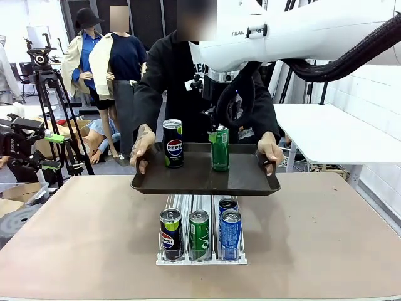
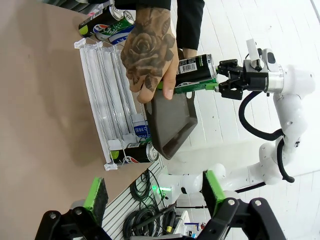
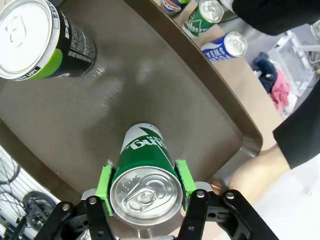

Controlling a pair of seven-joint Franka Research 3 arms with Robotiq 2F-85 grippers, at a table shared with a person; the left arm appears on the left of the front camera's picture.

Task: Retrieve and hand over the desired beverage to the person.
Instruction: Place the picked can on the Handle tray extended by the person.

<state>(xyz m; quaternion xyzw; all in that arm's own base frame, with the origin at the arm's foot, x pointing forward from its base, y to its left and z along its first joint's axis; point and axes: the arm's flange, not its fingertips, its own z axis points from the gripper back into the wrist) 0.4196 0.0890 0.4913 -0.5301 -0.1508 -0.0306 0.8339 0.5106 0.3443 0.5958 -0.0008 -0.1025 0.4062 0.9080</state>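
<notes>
The person [image 1: 172,69] stands at the far side in a black jacket and holds a dark tray [image 1: 200,182] by both ends above the table. On the tray stand a black Pepsi can [image 1: 173,143] and a green can [image 1: 219,150]. My right gripper [image 1: 218,130] is shut on the green can's top from above. In the right wrist view the green pads [image 3: 105,185] clamp the green can [image 3: 145,155], whose base is at the tray floor [image 3: 165,85]. My left gripper [image 2: 155,192] hangs open and empty at the table's left edge [image 1: 55,152].
A white can rack [image 1: 200,251] on the brown table under the tray holds a Pepsi can [image 1: 170,233], a green can [image 1: 199,234] and two blue cans [image 1: 230,233]. A tripod [image 1: 50,94] stands at the back left. A white table [image 1: 326,132] stands at the right.
</notes>
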